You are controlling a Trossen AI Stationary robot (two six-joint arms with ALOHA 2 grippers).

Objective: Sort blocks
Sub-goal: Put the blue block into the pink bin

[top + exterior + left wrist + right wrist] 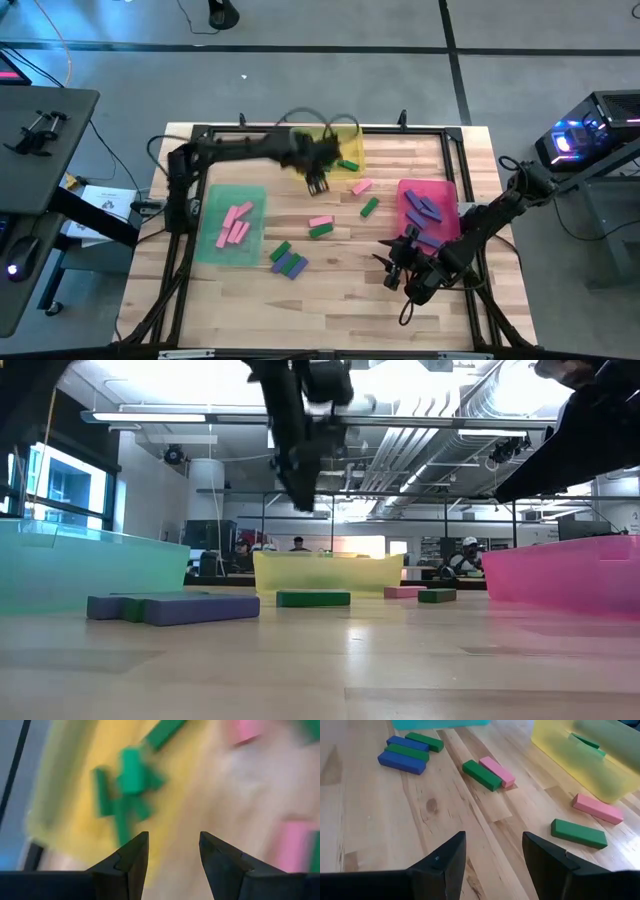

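The wooden worktop (330, 290) carries three trays, listed here from the left side of the high view.

Green tray (228, 226): sits at the left. It holds several pink blocks (234, 222) lying close together.

Loose group in front of the green tray: two green blocks (280, 251) and two blue-purple blocks (291, 264), touching one another on the bare wood.

Yellow tray (340, 146): sits at the far edge near the centre. The left wrist view shows a cluster of green blocks (127, 787) inside it. The exact count cannot be told because of blur.

Left hand (318, 184): hangs just beside the near rim of the yellow tray. Its fingers are spread and nothing is between them.

Loose blocks at the centre of the worktop: a pink and green pair (320, 226) lying side by side and touching; farther right, a single pink block (361, 187) and a single green block (369, 207), apart from each other.

Pink tray (430, 210): sits at the right. It holds several blue-purple blocks (424, 208).

Right hand (395, 264): is positioned above bare wood near the front corner of the pink tray. Its fingers are spread with nothing between them.
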